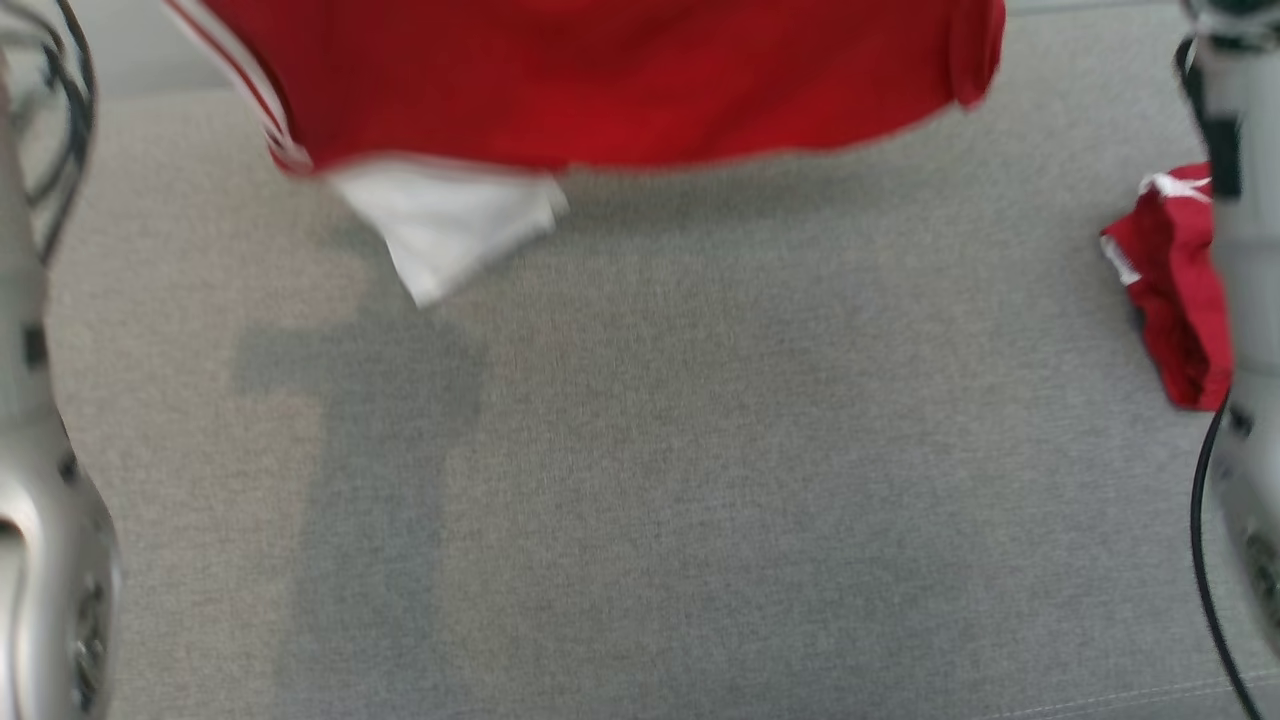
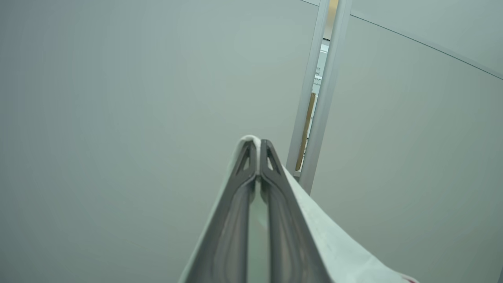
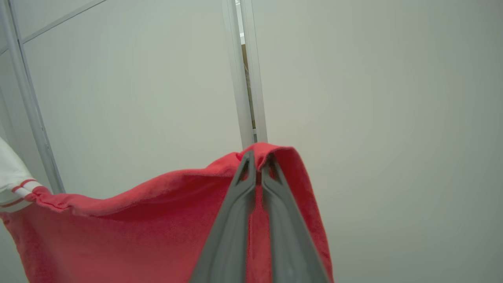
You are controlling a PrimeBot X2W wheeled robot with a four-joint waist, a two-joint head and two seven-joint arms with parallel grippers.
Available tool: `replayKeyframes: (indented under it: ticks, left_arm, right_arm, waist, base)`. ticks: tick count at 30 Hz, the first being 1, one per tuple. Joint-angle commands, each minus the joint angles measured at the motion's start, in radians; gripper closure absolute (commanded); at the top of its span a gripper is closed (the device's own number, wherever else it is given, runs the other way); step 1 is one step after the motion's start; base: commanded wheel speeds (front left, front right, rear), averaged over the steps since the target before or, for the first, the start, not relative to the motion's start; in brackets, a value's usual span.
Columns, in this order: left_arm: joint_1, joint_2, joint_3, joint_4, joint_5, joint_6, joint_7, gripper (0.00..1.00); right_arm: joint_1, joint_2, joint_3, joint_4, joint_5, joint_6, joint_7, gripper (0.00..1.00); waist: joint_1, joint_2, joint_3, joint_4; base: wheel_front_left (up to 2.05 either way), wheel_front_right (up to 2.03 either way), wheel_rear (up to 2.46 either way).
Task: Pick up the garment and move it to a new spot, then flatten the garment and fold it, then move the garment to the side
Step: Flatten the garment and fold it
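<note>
The left gripper [image 2: 258,146] clenches the white edge of the garment [image 2: 334,243] at lower middle; the right gripper [image 3: 258,157] clenches its red edge.

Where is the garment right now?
In head view the garment hangs across the top, above the grey surface; left claw and right claw each pinch an edge.

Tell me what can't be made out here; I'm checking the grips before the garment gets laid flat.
Head view: the garment is cut off by the top edge and motion-blurred.
Head view: red cloth at right, partly hidden by the right arm; same garment or another, unclear.
Left wrist view: the left gripper, shut on the garment's white edge, covers how much it holds.
Right wrist view: the right gripper, shut on red; bottom edge cuts the rest.
</note>
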Motion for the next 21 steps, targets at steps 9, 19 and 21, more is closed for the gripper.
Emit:
replayKeyframes:
  ticks: [9,19,21]
  left_arm:
    - [-0.411,-0.020,0.027,0.347,0.028,-0.012,-0.247,1.00]
    - [-0.301,-0.090,0.076,0.462,0.005,-0.135,-0.299,1.00]
    - [-0.247,-0.101,0.081,0.439,0.025,-0.147,-0.300,1.00]
  right_arm:
    - [-0.336,-0.031,-0.011,0.344,-0.059,-0.001,-0.360,1.00]
    - [-0.211,-0.024,0.081,0.474,0.030,-0.001,-0.454,1.00]
    - [-0.160,-0.020,0.117,0.462,0.036,-0.001,-0.452,1.00]
  waist:
    - [-0.0001,0.0000,0.309,0.056]
    - [-0.0001,0.0000,0.302,0.085]
    - [-0.0001,0.0000,0.299,0.088]
  base:
    - [0.00,0.00,0.00]
    - [0.00,0.00,0.00]
    - [0.00,0.00,0.00]
